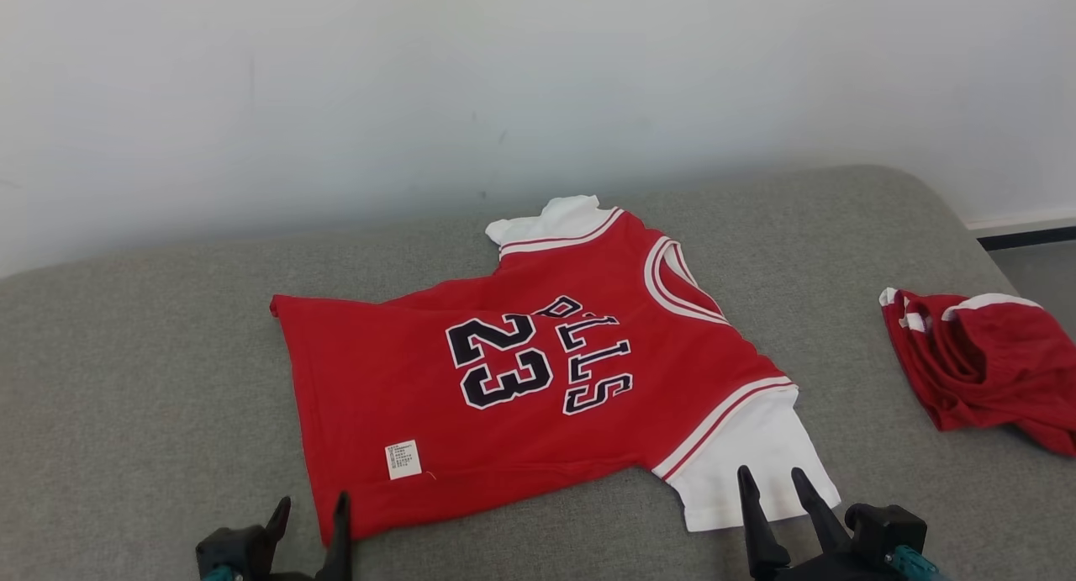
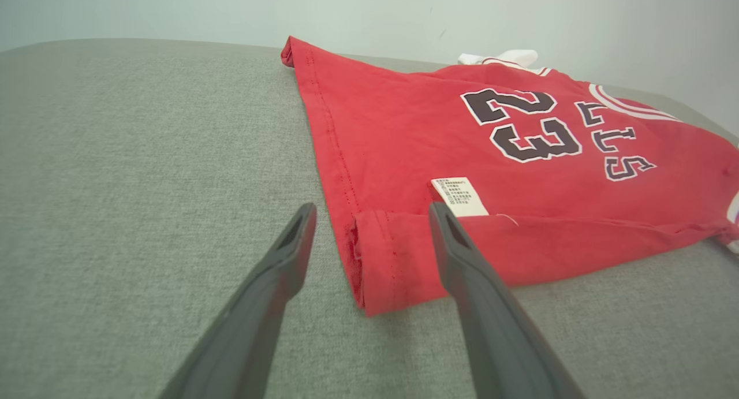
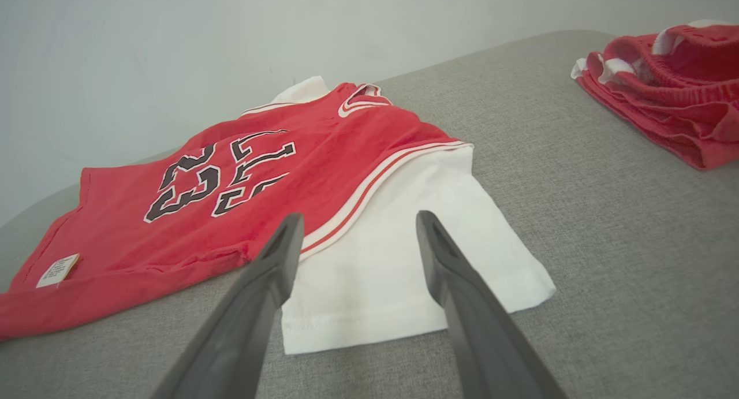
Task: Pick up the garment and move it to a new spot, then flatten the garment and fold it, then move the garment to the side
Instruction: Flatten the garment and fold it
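Grey woven cushion [image 1: 126, 354] bears flat red jersey [image 1: 504, 379]; left end effector [image 1: 313, 501] and right end effector [image 1: 770, 473] gape.

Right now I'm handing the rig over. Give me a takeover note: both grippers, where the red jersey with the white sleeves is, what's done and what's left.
Left gripper: open, empty, at the near hem corner of the red number-23 jersey with white sleeves.
Right gripper: open, empty, aimed at the near white sleeve.
The jersey lies spread on the grey fabric surface, hem to the robot's left, collar to its right. Its near edge is turned over.
A crumpled red-and-white garment sits apart at the far right.
Done: laid out, mostly flat.
Left: smooth that edge, fold, move aside.
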Tool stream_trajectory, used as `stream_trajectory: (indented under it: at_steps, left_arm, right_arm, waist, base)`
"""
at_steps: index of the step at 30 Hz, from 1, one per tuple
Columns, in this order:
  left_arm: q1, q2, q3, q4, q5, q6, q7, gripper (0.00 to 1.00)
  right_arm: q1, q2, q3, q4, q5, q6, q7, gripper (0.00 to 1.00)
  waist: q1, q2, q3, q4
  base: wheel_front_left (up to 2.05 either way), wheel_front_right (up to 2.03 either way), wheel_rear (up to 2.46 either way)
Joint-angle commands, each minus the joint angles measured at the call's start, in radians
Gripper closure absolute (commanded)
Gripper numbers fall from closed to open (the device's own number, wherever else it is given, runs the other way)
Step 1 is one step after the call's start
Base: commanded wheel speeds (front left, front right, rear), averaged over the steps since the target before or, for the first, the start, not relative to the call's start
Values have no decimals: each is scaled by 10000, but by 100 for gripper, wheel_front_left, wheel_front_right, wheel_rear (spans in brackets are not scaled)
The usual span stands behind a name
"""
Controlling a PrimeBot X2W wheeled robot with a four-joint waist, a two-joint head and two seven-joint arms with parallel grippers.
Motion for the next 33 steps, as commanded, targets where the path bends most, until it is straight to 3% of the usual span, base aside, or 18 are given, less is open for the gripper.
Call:
stream_trajectory:
  at_steps: [1, 15, 26, 33]
  left_arm:
    - [-395, -34, -52, 230, 14, -22, 139, 0]
    - [-1667, 98, -422, 1293, 88, 202, 1909, 0]
    - [-2438, -55, -1094, 989, 226, -162, 2960, 0]
    - [-3133, 34, -1506, 1182, 190, -372, 4279, 0]
  right_arm:
    - [-37, 4, 39, 20, -27, -26, -41, 0]
    - [-60, 2, 57, 59, -56, -27, -41, 0]
    - [-139, 25, 211, 128, -43, -27, -41, 0]
    - [-247, 28, 339, 137, 1, -27, -41, 0]
  waist:
    - [0, 0, 111, -94]
    - [0, 0, 346, -237]
    - [0, 0, 416, -45]
    - [0, 0, 577, -140]
  base:
    - [0, 0, 0]
    - [0, 0, 0]
    - [0, 0, 0]
    - [0, 0, 0]
